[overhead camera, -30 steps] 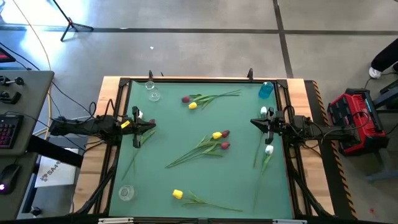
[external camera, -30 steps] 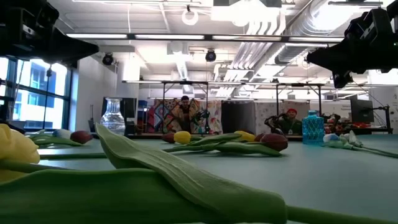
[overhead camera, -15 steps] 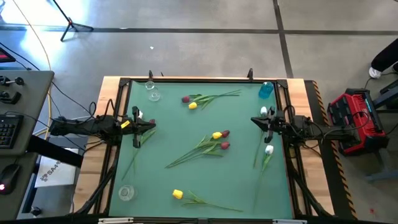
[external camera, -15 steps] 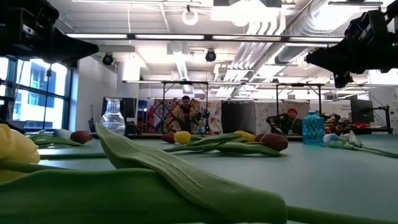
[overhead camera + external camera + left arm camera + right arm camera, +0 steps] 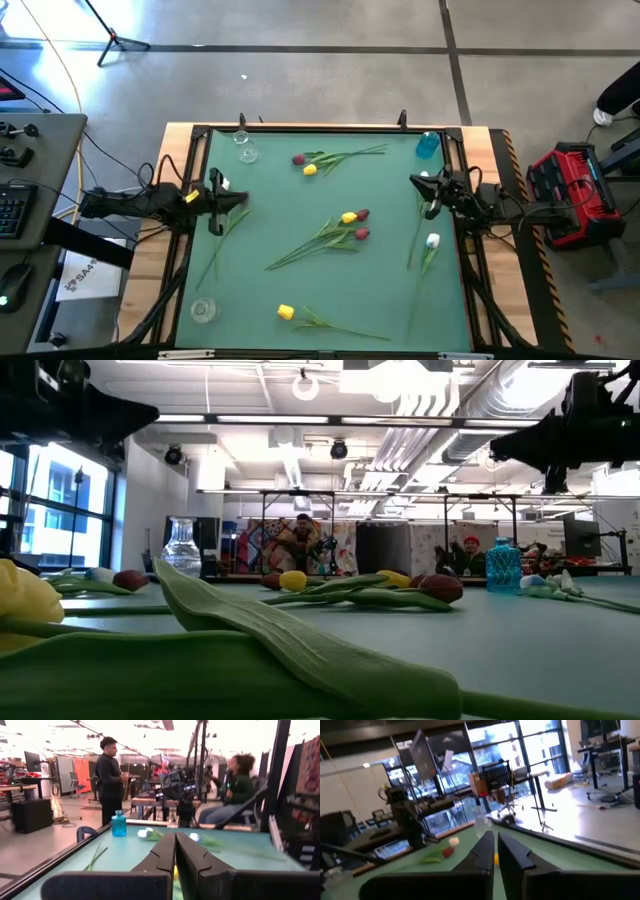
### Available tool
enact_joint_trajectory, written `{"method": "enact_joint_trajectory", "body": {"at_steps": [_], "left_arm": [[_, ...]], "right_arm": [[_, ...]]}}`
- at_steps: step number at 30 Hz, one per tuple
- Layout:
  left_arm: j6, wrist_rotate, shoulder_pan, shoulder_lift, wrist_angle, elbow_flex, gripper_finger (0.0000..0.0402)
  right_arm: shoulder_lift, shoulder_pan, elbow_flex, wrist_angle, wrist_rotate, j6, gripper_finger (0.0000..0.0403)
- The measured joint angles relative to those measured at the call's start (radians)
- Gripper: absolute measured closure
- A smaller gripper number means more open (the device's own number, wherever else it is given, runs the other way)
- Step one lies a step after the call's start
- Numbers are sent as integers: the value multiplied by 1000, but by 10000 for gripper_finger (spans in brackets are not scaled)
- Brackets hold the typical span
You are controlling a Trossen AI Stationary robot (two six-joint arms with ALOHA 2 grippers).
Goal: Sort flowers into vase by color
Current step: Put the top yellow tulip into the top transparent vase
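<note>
The left gripper [image 5: 214,192] has its jaws pressed together on nothing above the green worktop's [image 5: 390,290] left edge. The right gripper [image 5: 428,192], jaws nearly closed, hangs near the blue bottle-shaped vase [image 5: 428,144]. Slim-stemmed yellow, dark red and white fabric tulips [image 5: 350,225] lie strewn around the worktop's middle.

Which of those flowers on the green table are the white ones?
Two white tulips lie near the table's right edge, at and just below the right claw in the overhead view. Every other flower lying on the mat, save a white one by the left claw, has a yellow or dark red head.
</note>
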Motion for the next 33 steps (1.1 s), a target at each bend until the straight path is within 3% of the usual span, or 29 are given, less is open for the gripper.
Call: {"method": "enact_joint_trajectory", "body": {"at_steps": [5,11,16,20,26,33], "left_arm": [[-70,-113,0,0,15,0,394],[-206,-266,0,48,-24,0,341],[-291,-326,0,178,0,1,286],[-347,-316,0,321,11,33,263],[-353,-330,0,521,13,105,259],[-295,-341,1,660,75,156,259]], "right_arm": [[0,-1,18,-36,6,3,340],[0,-1,21,-174,222,129,270],[34,-1,24,-247,160,226,236],[109,-10,24,-245,117,232,232],[262,-44,24,-180,102,231,243],[425,-80,25,-23,17,239,253]]}}
